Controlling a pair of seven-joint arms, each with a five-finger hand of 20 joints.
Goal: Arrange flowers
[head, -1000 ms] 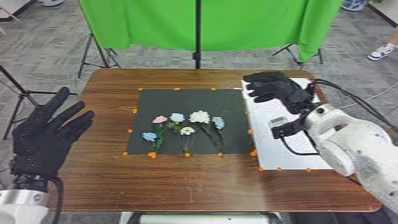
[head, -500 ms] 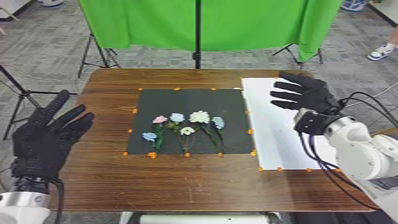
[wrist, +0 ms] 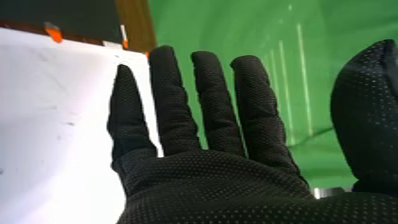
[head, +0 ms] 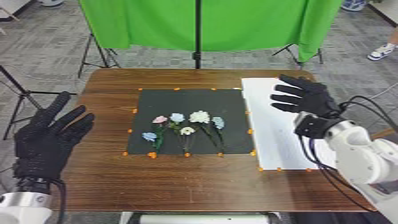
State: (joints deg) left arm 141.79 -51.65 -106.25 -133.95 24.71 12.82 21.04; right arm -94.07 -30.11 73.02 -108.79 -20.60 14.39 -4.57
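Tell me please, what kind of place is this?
Probably a robotics lab or workshop: a green backdrop hangs behind the table, orange markers edge the black mat, and carpet tiles cover the floor.

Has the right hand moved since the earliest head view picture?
Yes, rightward: the right hand has left the far left corner of the white sheet and is now by its right edge.
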